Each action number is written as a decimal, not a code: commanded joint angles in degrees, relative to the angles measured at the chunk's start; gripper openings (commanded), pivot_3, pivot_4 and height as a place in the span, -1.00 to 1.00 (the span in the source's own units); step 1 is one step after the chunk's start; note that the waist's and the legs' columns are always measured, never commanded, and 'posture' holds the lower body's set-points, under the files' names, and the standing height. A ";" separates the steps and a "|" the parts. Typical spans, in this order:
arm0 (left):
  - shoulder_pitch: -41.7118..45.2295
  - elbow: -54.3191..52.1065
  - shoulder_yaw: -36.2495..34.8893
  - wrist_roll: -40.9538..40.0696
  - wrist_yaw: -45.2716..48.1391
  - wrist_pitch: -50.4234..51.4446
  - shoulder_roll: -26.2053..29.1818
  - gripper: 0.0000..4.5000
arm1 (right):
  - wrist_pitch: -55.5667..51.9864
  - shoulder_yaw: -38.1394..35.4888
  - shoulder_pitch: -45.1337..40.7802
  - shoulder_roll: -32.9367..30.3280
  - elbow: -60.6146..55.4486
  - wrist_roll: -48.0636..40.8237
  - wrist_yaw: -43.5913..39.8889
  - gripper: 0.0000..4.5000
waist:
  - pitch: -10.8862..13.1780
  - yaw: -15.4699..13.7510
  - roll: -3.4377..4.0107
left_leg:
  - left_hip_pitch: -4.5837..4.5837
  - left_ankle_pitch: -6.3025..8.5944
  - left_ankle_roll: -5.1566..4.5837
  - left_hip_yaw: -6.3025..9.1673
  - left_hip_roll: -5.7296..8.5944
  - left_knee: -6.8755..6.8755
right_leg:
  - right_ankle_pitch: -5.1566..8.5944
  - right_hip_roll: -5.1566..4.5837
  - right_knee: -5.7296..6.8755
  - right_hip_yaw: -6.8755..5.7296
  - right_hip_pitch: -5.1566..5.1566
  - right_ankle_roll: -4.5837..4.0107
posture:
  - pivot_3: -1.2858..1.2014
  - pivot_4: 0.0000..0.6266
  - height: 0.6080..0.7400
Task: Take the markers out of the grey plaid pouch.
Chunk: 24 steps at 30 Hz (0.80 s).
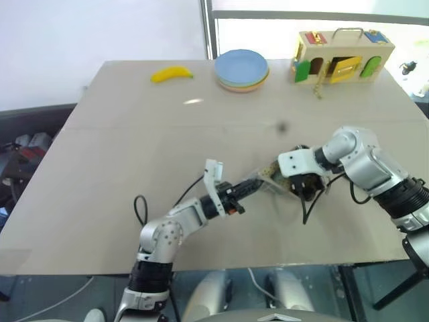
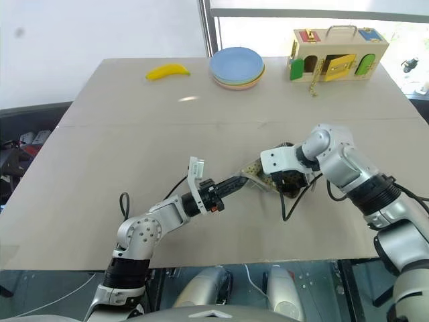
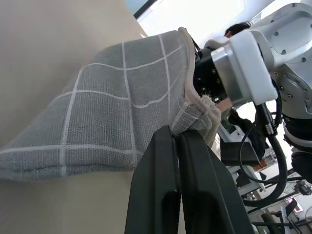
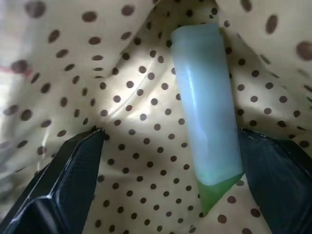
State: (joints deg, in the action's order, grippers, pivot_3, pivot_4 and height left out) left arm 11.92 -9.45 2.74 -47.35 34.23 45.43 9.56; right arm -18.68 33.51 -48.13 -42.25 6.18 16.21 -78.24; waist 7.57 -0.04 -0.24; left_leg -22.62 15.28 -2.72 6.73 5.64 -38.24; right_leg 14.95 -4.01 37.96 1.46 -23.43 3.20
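Bench (image 1: 134,168): a broad beige surface carrying everything in the scene; the 2 arms meet over its near middle.

Wooden latch box (image 1: 342,57): stands at the far right corner, with coloured doors on its front and a metal handle on top.

Stack of plates (image 1: 242,69): blue plate uppermost, at the far edge, just left of the box.

Banana (image 1: 171,74): yellow, lying left of the plates and apart from them.

Grey plaid pouch (image 3: 112,117): soft grey fabric with thin pale grid lines, held between the 2 tools near the bench's middle. Its open mouth faces the right arm; its lining here looks pale yellow with brown dots (image 4: 136,146).

Right tool (image 1: 299,182): pointing steeply downward into the pouch mouth, its 2 black fingers (image 4: 63,185) spread wide apart inside the lining and gripping nothing.

Left tool (image 1: 253,187): pointing roughly level toward the right arm, its fingers (image 3: 165,185) clenched together on the pouch's pale edge seam, lifting that edge.

Marker (image 4: 207,117): 1 visible, lying inside the pouch on the dotted lining between the right tool's spread fingers, close to 1 of them; whether it touches that finger I cannot tell. It has a pale translucent cap and a light green end.
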 commanded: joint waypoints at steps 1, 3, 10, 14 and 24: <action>-0.92 -0.09 -0.39 0.72 0.29 -1.22 -0.21 -1.00 | 1.99 1.54 -0.07 1.17 4.25 2.60 0.31 0.60 | -0.06 0.26 -0.07 | 0.02 0.00 0.00 0.00 0.00 0.00 | 0.00 0.00 0.00 0.00 0.01 0.00 | 0.03 -0.52 1.00; -0.99 0.00 -0.55 1.02 0.15 -1.48 -0.21 -1.00 | 2.60 1.47 0.23 1.41 4.38 2.67 -0.47 0.18 | -0.08 0.30 -0.11 | 0.09 0.00 0.00 0.01 0.00 -0.01 | 0.00 0.00 0.00 -0.01 0.08 0.00 | 0.03 -0.52 1.00; -1.12 -0.01 -0.73 1.63 0.07 -1.96 -0.26 -1.00 | 2.79 -0.26 0.80 1.22 3.49 2.54 -0.90 -0.88 | -0.08 0.49 -0.11 | 0.63 0.02 0.00 0.02 0.00 0.07 | 0.01 -0.01 -0.05 -0.01 0.61 0.00 | 0.03 -0.52 1.00; -1.17 -0.39 -0.29 3.19 0.31 -3.56 0.12 -1.00 | -0.83 -4.49 1.00 1.19 0.50 -0.76 -0.71 -0.88 | -0.06 0.48 -0.11 | 0.63 0.02 0.00 0.04 0.01 0.07 | 0.01 -0.01 -0.06 -0.01 0.63 0.00 | 0.03 -0.52 1.00; 0.30 -3.95 -2.71 4.56 -2.35 -5.54 0.99 -1.00 | -9.57 -16.24 3.69 -7.43 -13.36 -11.23 -2.69 -0.88 | 0.09 -0.47 -0.02 | 0.38 0.02 0.00 0.13 0.01 0.17 | 0.01 -0.03 -0.19 -0.08 0.45 0.00 | 0.03 -0.52 1.00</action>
State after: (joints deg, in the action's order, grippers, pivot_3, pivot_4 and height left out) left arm 12.06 -11.21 1.30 -42.90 32.40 40.75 10.05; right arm -26.53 20.78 -44.14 -48.80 -4.41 6.89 -80.84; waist 7.67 -0.51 -0.26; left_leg -22.25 15.31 -2.73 6.85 5.65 -38.07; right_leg 14.96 -4.05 37.78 1.39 -23.01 3.19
